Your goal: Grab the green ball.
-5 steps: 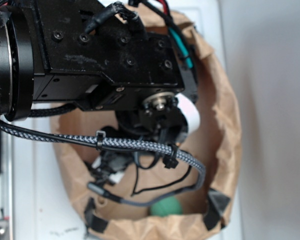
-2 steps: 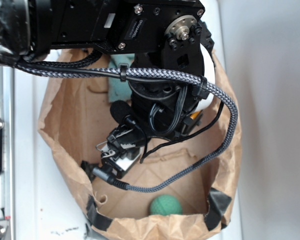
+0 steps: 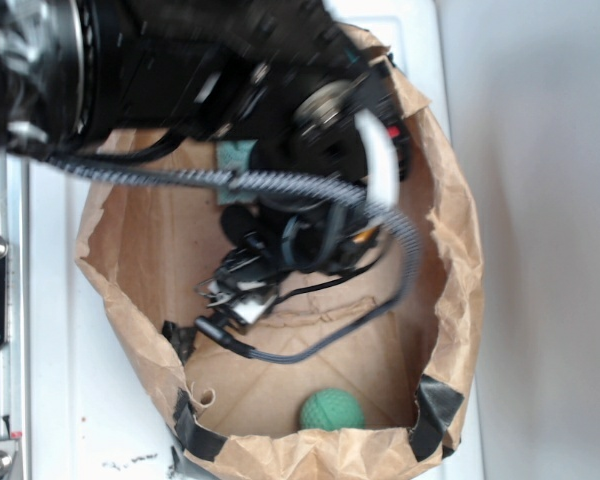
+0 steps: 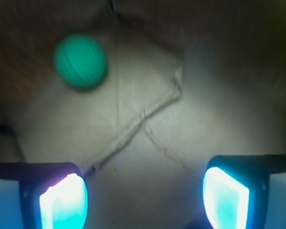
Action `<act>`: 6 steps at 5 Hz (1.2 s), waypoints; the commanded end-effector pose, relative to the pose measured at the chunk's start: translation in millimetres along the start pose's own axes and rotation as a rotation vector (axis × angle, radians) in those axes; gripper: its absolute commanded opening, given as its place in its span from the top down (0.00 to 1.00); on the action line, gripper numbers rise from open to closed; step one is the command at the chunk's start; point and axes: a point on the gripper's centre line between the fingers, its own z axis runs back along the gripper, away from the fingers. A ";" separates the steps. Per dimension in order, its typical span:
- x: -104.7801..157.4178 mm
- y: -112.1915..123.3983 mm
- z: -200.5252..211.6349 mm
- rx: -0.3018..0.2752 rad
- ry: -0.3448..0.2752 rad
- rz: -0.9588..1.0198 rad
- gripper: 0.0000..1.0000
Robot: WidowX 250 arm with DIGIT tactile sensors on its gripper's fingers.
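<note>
From outside, my arm (image 3: pixel 210 90) is a dark blur across the top of the picture, and it hides the far rim of the paper bag (image 3: pixel 450 250) along with most of whatever lies beneath it. A scrap of pale teal cloth (image 3: pixel 237 155) shows at the arm's lower edge; the rest of it is covered. My claw (image 3: pixel 235 300) sits low inside the bag amid cables and clips, too smeared there for me to read its jaws. A braided cable (image 3: pixel 310 190) loops across the bag's mouth and down the right side.

The ball (image 3: pixel 331 410) is the clearest thing in that view: green, lying on the bag floor against the near wall, its lower edge cut off by the bag's folded rim. It lies well apart from my claw, nearer the bottom of the picture.

My wrist view settles what the outside one cannot. My claw (image 4: pixel 143 198) is spread wide with nothing between the fingers (image 4: pixel 64 202), whose pads glow a washed-out cyan at the bottom corners, cut off by the frame. Between and beyond them is bare creased brown paper with a folded seam. The ball (image 4: pixel 80 61) appears at upper left, soft with blur, ahead of my left finger and touching neither. The bag's walls fade into darkness around the edges.
</note>
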 end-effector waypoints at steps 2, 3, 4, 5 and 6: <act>35.6 -35.1 -13.0 -0.043 -0.153 -0.210 0.00; 54.4 -42.2 -14.3 -0.065 -0.166 -0.221 0.00; 67.8 -55.6 -30.6 -0.091 -0.146 -0.255 0.00; 76.5 -72.3 -38.8 -0.128 -0.136 -0.299 0.00; 85.5 -81.7 -46.3 -0.148 -0.146 -0.312 0.00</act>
